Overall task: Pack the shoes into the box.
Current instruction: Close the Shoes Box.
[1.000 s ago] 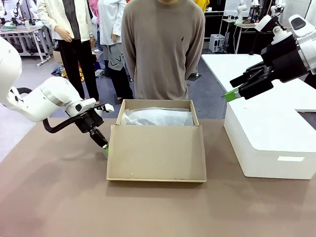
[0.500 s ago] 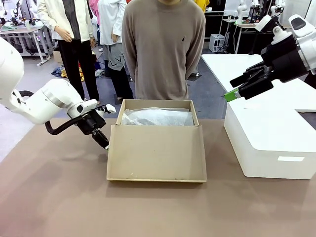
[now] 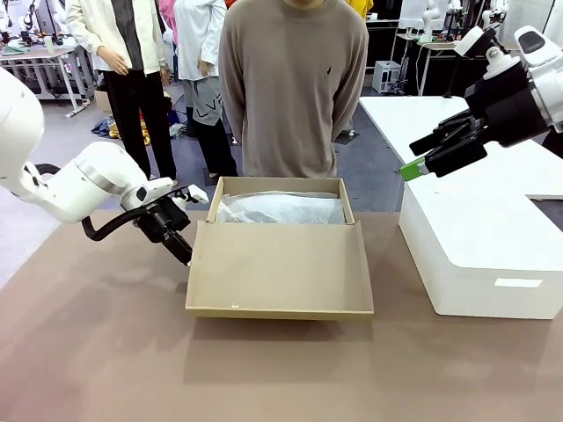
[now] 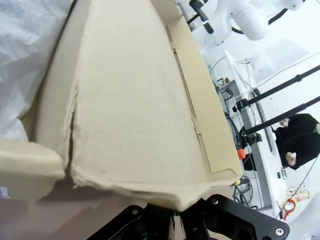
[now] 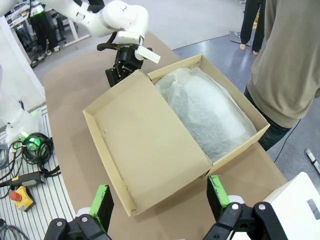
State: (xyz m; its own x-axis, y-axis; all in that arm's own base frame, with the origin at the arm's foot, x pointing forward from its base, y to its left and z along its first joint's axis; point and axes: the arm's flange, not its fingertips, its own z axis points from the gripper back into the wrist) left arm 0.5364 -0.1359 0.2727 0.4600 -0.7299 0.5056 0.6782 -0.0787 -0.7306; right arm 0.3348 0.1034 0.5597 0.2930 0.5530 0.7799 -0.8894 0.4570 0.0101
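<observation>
White arms [image 3: 84, 180], green-padded black claws [image 3: 420, 164]

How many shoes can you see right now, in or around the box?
0. None on the table, and the box shows just white tissue paper on top; shoes may lie hidden underneath it. The lid flap is bare too.

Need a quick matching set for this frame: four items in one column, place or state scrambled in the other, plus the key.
Items
1. left gripper
2. right gripper
3. box lid
4. white tissue paper

States
A. open, raised over the white block
B. lying inside the box
C. shut, at the lid's left edge
D. tilted up off the table

Pairs: 1-C, 2-A, 3-D, 4-B
</observation>
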